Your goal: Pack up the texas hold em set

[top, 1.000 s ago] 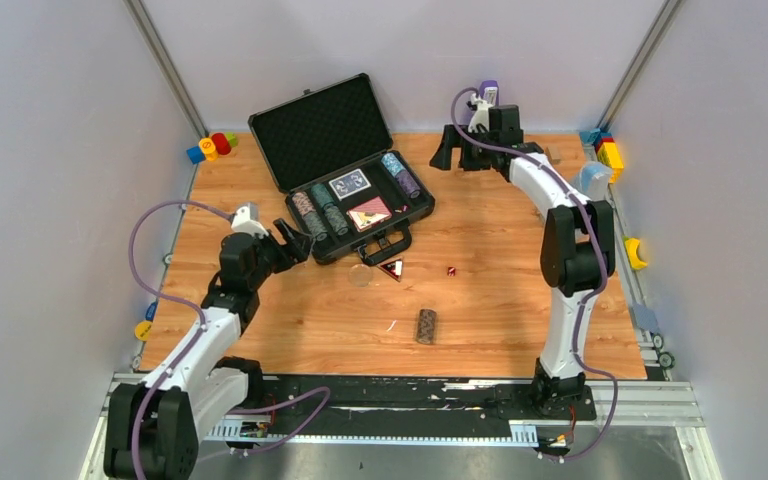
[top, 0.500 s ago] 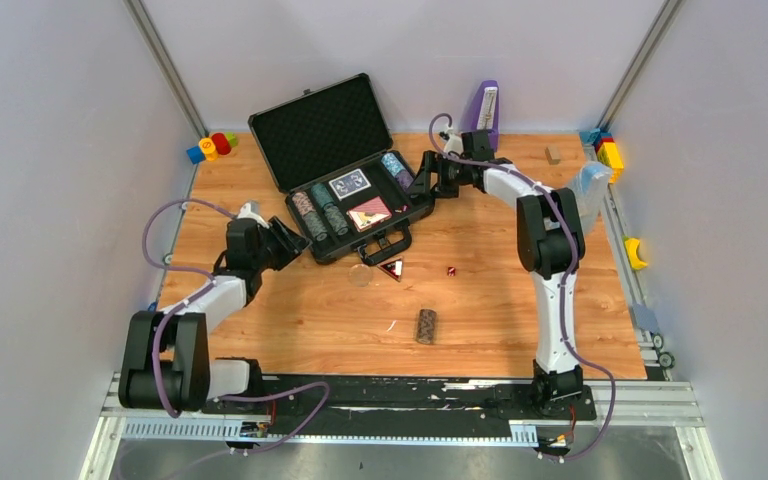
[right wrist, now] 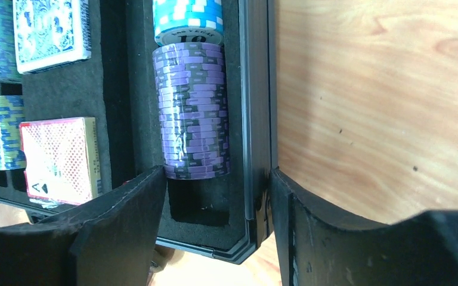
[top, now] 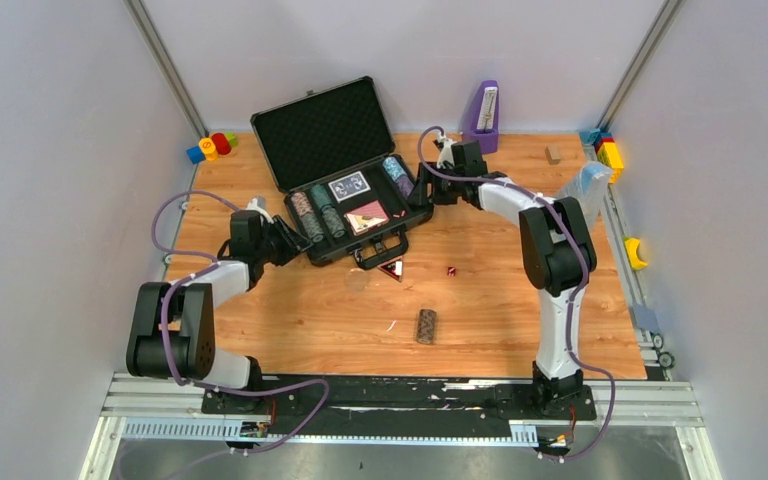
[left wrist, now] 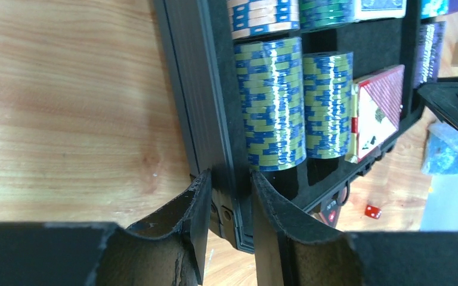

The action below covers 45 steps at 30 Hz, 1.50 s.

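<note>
The black case lies open at the back centre with its lid up. It holds chip stacks, a blue deck and a red deck. My left gripper is at the case's front left corner. In the left wrist view it is shut on the case wall, beside blue-green chips. My right gripper is open and straddles the right wall, next to purple chips. A triangular button, a red die and a loose chip stack lie on the table.
A purple upright holder stands at the back behind my right arm. Toy blocks sit at the back left and back right. A clear plastic bag and a small wooden block lie at the right.
My right arm swung from the purple holder to the case's right wall. My left gripper moved down and closed on the front left corner.
</note>
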{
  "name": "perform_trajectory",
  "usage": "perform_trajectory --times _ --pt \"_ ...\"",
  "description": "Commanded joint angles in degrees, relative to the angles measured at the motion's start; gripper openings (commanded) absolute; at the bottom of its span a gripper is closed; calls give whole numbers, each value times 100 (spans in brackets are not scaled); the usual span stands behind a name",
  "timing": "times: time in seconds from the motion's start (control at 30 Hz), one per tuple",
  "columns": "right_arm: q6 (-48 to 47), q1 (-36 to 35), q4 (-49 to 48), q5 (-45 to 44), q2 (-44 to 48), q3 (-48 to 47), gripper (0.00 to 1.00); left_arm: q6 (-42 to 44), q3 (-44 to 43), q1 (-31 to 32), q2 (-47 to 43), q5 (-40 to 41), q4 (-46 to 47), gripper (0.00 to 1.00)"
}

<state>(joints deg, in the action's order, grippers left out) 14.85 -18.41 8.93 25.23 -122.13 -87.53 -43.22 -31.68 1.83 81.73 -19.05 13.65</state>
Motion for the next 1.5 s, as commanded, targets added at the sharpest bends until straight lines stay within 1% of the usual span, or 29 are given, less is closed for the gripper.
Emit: perform_trajectory --times 0.0,0.1,0.23,0.3,0.37,0.43,0.53,0.63,0.7,0.77,0.87,0.9,0.93,0.97,1.0,1.03,1.07,1.1,1.13,1.17,1.2,1.27,1.33,1.43,1.47 --pt "255 -595 118 216 582 462 41 296 -165 -8 17 -98 -416 37" --pt "230 -700 144 39 684 676 40 363 -27 -7 -151 -36 -626 37" --pt "269 -807 285 111 759 891 38 477 100 -3 -500 7 -1022 37" --pt "302 -920 310 36 1045 1237 37 481 178 28 -685 -195 -1238 36" --pt "308 -1014 298 -184 1325 1540 37 504 232 147 -960 -153 -1515 36" --pt "343 -1032 311 -209 1581 1799 37 510 336 329 -1172 -48 -1684 37" --pt "402 -1070 320 -213 1969 2204 37 444 556 592 -1413 -39 -1764 37" --pt "439 -1144 337 -352 2325 2573 37 430 692 702 -1614 -21 -1880 37" --pt "483 -1155 351 -485 2541 2770 41 465 770 715 -1741 15 -1937 37" --pt "442 -1155 444 -626 2755 2882 50 491 817 722 -1883 10 -1989 37" --pt "388 -1161 730 -997 3117 2984 75 574 743 802 -2134 54 -2232 39" --pt "408 -1164 803 -1109 3298 3069 78 663 703 837 -2311 146 -2417 42" --pt "426 -1161 845 -1206 3414 3219 79 746 607 932 -2416 221 -2524 45" --pt "439 -1168 871 -1270 3518 3337 78 785 556 981 -2636 412 -2742 52" --pt "440 -1184 909 -1357 3580 3441 77 843 472 1095 -2742 512 -2836 55" --pt "440 -1221 939 -1507 3609 3523 75 856 404 1151 -2950 711 -3007 63" --pt "437 -1244 958 -1642 3605 3578 72 872 380 1265 -3035 894 -3133 66" --pt "421 -1264 973 -1753 3592 3624 69 874 322 1323 -3173 969 -3190 72" --pt "391 -1281 997 -1867 3548 3637 67 870 295 1433 -3254 1119 -3287 75" --pt "403 -1289 1024 -2003 3497 3637 65 878 231 1551 -3279 1183 -3341 80" --pt "431 -1296 1060 -2172 3435 3637 64 890 196 1611 -3298 1324 -3441 88" --pt "480 -1298 1074 -2373 3330 3624 64 926 103 1861 -3297 1635 -3606 97" --pt "525 -1296 1070 -2471 3214 3601 63 940 26 2172 -3273 2036 -3768 99" --pt "544 -1303 1067 -2499 2986 3560 60 838 -85 2753 -3171 2489 -3923 100" --pt "545 -1304 1061 -2515 2925 3554 59 805 -111 2858 -3078 2648 -3986 100"
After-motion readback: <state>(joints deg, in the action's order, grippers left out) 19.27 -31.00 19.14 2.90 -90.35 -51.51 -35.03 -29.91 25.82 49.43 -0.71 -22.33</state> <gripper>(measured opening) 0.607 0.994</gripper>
